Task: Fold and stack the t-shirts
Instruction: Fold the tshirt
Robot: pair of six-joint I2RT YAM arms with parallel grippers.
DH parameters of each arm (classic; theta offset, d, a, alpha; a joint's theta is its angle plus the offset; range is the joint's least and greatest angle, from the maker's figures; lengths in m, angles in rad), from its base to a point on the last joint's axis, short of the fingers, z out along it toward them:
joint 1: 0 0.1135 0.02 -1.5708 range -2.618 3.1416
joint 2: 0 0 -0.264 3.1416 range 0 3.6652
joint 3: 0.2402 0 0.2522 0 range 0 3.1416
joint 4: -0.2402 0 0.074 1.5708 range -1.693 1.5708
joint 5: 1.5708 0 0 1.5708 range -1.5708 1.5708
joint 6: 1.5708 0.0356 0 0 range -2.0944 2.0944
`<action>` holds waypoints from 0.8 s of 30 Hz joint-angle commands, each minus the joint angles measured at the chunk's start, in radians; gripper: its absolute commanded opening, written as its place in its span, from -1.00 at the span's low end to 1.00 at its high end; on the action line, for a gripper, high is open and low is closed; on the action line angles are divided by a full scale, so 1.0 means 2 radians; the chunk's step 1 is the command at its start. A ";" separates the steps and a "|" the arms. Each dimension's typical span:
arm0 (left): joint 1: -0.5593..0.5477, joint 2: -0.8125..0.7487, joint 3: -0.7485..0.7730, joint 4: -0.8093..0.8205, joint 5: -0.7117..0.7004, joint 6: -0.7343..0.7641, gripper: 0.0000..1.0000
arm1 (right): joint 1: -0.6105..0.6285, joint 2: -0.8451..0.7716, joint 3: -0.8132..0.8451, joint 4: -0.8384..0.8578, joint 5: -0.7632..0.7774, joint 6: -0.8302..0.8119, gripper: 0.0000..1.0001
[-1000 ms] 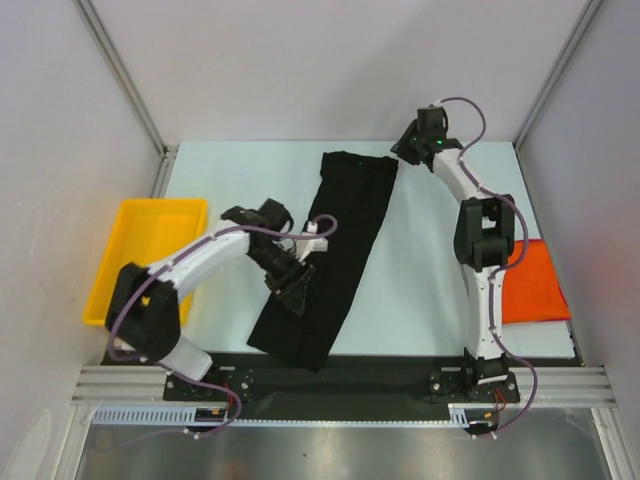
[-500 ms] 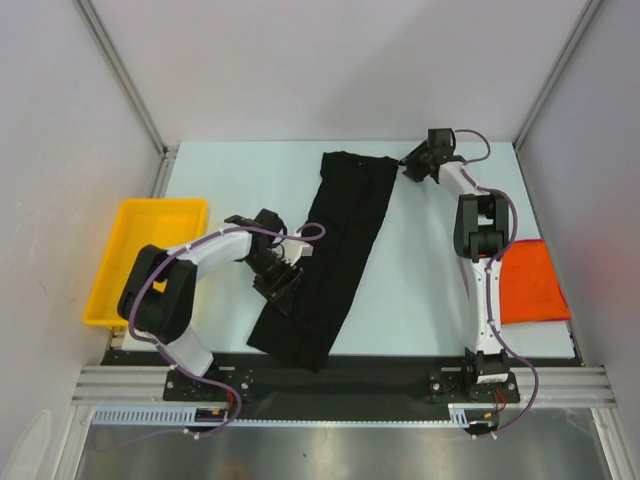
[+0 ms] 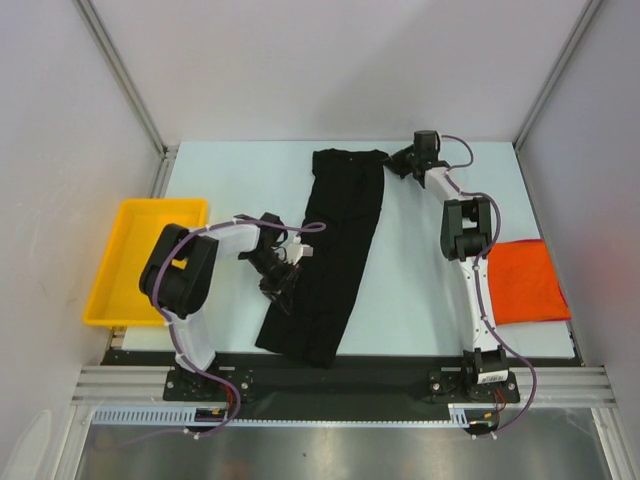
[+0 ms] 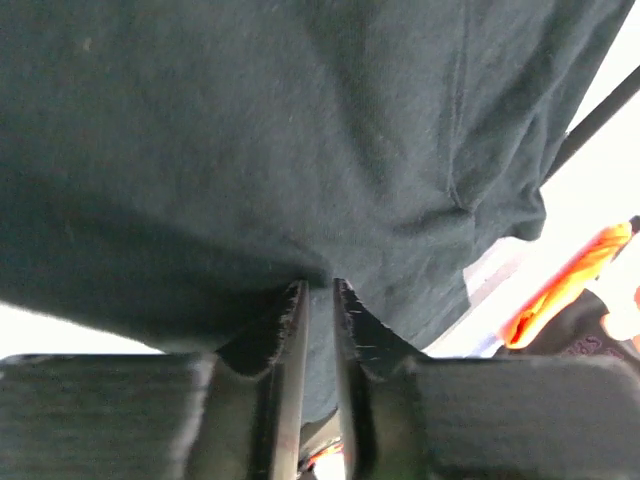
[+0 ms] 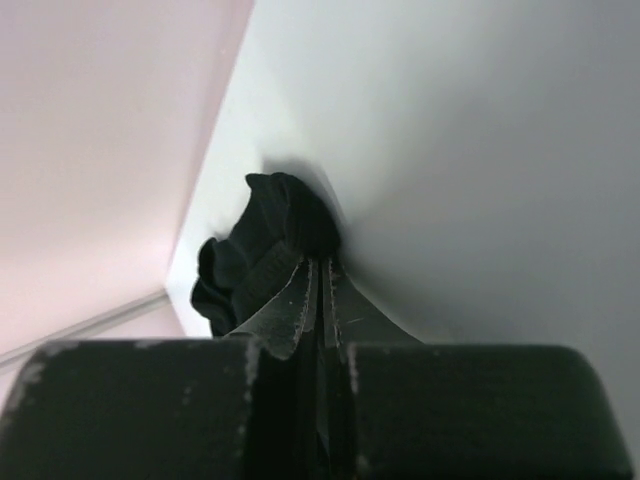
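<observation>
Pale worktop, white walls around. Large black cloth t-shirt lies as long strip, far edge to near edge, centre. Right end effector clamped tight on far right corner. Left end effector pinches left side edge, fingers barely apart. Likely next: slide cloth straight on table, keep cloth taut, or fold skews. Folded orange-red t-shirt sits at right edge.

A: Is there any writing to read, say on the black t-shirt or the yellow tray?

B: Nothing legible. The left wrist view shows faint marks on a dark part, but they are too blurred to make out.
</observation>
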 commanded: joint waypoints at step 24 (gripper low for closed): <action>-0.075 0.015 -0.004 0.044 0.206 -0.011 -0.88 | 0.022 0.025 0.063 0.096 0.072 -0.002 -0.51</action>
